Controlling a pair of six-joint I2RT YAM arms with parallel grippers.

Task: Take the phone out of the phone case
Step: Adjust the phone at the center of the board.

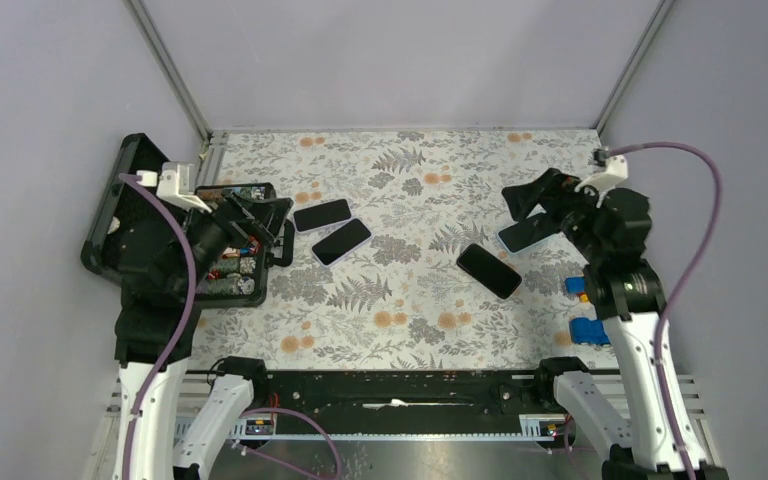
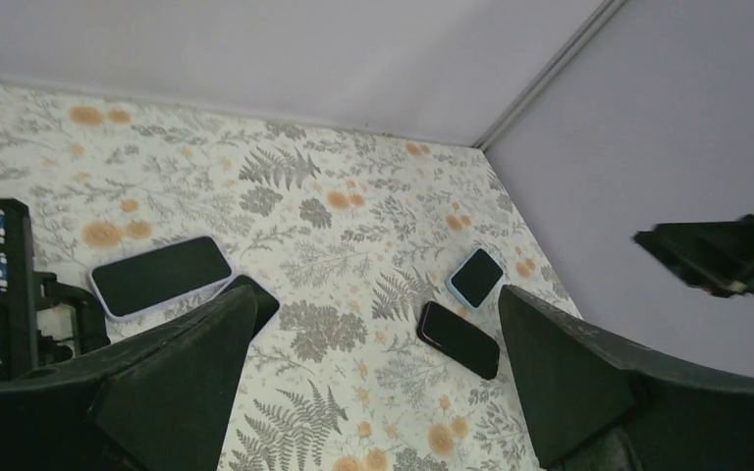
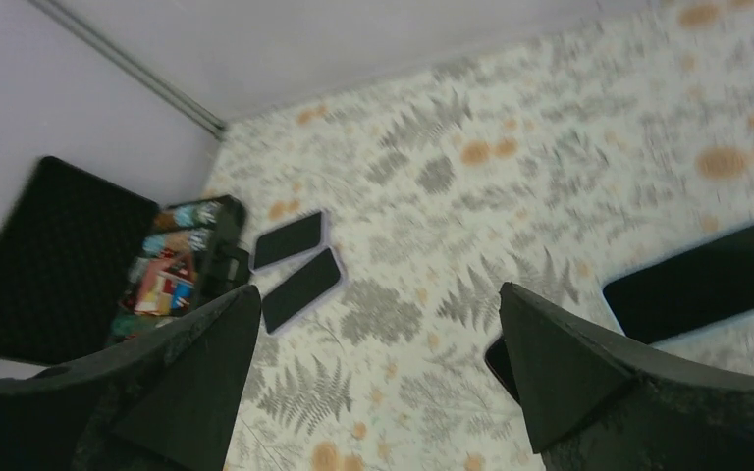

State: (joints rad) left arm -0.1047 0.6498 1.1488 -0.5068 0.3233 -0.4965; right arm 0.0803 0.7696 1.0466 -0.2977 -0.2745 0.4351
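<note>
Four phones lie face up on the floral mat. Two lie side by side at the left: one with a thin pale edge (image 1: 321, 214) and one in a light case (image 1: 341, 241). A bare black phone (image 1: 489, 270) lies right of centre. A phone in a light blue case (image 1: 523, 233) lies just under my right gripper (image 1: 532, 200), which is open and empty above it. My left gripper (image 1: 272, 222) is open and empty, hovering left of the two left phones. The left wrist view shows the blue-cased phone (image 2: 476, 277) and the black phone (image 2: 458, 339) between my open fingers.
An open black toolbox (image 1: 140, 225) with small parts stands at the left edge, under my left arm. Blue blocks (image 1: 587, 330) lie at the right by the right arm. Grey walls close in the mat on three sides.
</note>
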